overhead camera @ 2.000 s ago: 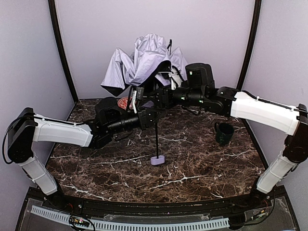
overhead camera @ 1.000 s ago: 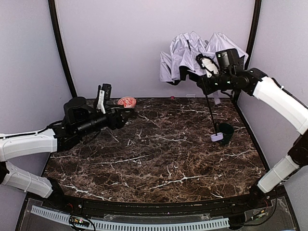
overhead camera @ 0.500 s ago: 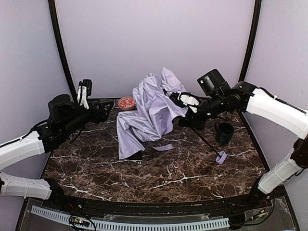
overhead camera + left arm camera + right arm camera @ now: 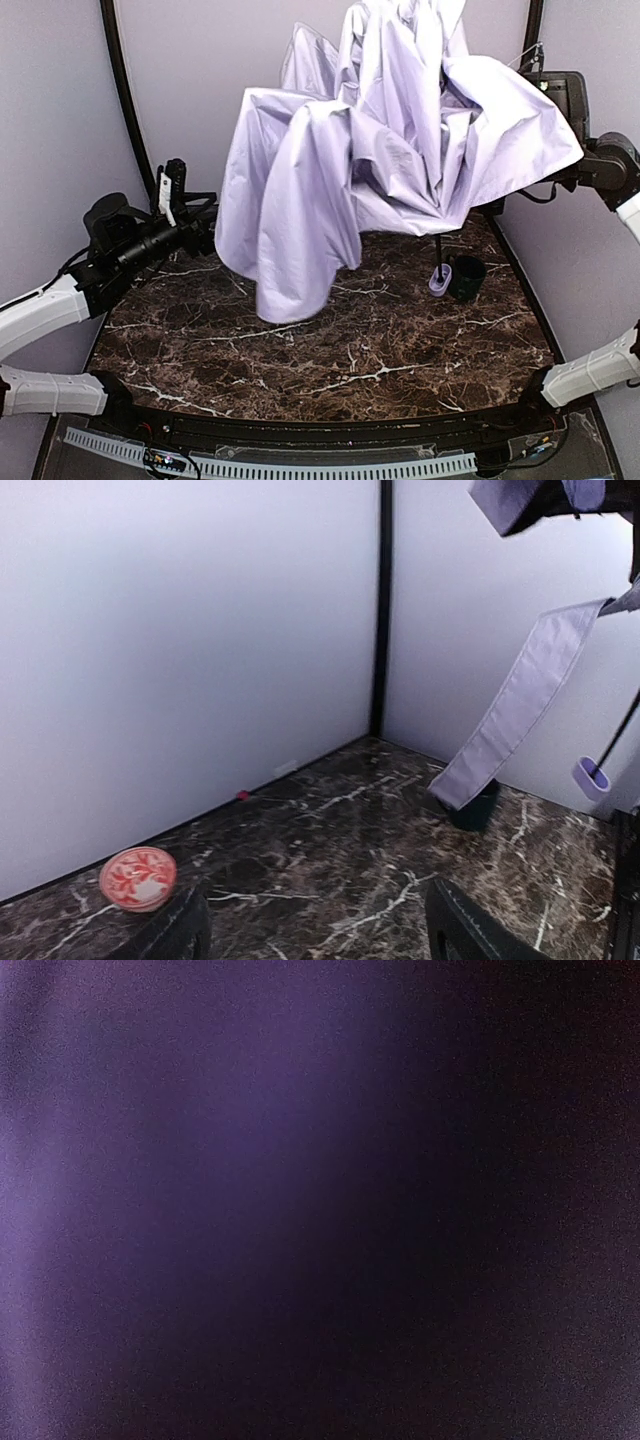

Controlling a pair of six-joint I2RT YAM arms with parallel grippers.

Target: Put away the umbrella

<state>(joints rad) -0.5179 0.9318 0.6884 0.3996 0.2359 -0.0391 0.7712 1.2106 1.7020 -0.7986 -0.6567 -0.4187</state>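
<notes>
Lavender umbrella [image 4: 400,150] hangs loose and unfolded high over the table's [image 4: 330,340] far right corner, your right gripper hidden behind fabric, clamped apparently on it, left gripper [image 4: 315,935] wide, empty; folding, stowing not yet done.

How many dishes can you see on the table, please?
2: a red bowl near the back wall, and a dark mug on the right, beside a small lavender handle. The hanging umbrella may hide others.
</notes>
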